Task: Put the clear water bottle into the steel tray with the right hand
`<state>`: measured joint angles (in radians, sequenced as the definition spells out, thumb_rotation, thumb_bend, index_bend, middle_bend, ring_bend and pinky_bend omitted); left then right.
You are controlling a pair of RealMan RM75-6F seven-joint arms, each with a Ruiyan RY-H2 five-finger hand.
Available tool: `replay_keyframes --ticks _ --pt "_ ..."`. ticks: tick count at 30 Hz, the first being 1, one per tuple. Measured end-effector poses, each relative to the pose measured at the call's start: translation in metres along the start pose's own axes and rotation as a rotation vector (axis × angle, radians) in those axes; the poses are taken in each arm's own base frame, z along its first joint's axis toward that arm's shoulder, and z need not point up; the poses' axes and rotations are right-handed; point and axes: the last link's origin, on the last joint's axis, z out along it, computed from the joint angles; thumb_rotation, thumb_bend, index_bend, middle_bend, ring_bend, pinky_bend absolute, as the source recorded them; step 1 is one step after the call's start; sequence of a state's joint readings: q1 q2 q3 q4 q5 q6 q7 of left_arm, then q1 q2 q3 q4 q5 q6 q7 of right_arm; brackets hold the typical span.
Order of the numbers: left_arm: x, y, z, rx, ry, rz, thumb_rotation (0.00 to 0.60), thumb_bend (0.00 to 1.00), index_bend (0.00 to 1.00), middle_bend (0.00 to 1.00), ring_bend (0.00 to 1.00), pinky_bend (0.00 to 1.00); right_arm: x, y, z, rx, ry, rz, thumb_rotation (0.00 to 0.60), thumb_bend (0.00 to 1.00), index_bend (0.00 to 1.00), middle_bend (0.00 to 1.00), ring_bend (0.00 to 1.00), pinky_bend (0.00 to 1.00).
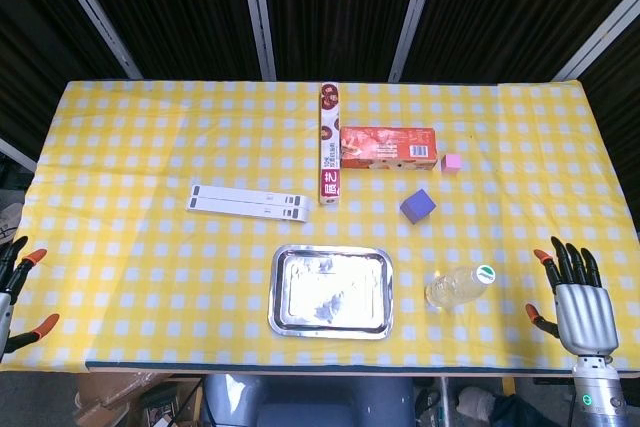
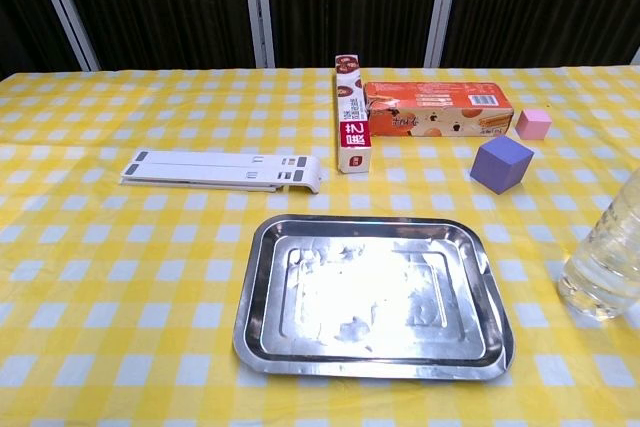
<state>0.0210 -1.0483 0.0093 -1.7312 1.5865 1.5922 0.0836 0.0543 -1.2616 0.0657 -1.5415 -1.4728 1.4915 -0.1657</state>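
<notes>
Head view: the surface [image 1: 150,137] wears a yellow and white checked cloth. The tray [image 1: 331,292] lies near the front edge, nothing in it. Just to its right the bottle [image 1: 459,286] stands upright, its green-rimmed cap pointing up; it touches neither the tray nor a hand. The right hand [image 1: 577,303] hovers at the front right corner, well apart from the bottle, fingers spread and holding nothing. At the far left edge only the orange-tipped fingers and a grey strip of the left hand [image 1: 22,292] show, the fingers apart from one another and gripping nothing. Behind the tray sit a white stand [image 1: 252,202], a long narrow box [image 1: 329,144], a red carton [image 1: 388,147], a pink cube [image 1: 451,162] and a purple cube [image 1: 418,205].

Chest view: neither hand appears here. The tray [image 2: 372,359] fills the foreground, its floor glaring with reflected light. The bottle [image 2: 607,262] is cut off by the right edge; only its clear ribbed base shows. The narrow box [image 2: 352,114] carries red and white print with characters I cannot read. The carton [image 2: 437,110] shows a barcode panel and pictured snacks, the text too small to read. The stand [image 2: 222,170], the purple cube [image 2: 501,163] and the pink cube [image 2: 533,124] sit as in the head view.
</notes>
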Motion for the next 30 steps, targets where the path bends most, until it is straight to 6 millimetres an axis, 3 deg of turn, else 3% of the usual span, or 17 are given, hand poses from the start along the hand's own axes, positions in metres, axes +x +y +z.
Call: replay_keyframes --ticks 26,30 --pt "0.003 0.0056 -0.0074 -0.028 0.024 -0.002 0.6 0.22 0.14 0.0 0.0 0.0 0.0017 -0.0005 -0.0036 0.013 -0.031 0.046 0.6 0.28 0.18 0.04 0.0 0.0" --pt "0.0013 0.0059 -0.0064 -0.023 0.021 0.006 0.6 0.22 0.14 0.0 0.0 0.0 0.0016 -0.0002 -0.0029 0.013 -0.045 0.084 0.6 0.19 0.18 0.04 0.0 0.0"
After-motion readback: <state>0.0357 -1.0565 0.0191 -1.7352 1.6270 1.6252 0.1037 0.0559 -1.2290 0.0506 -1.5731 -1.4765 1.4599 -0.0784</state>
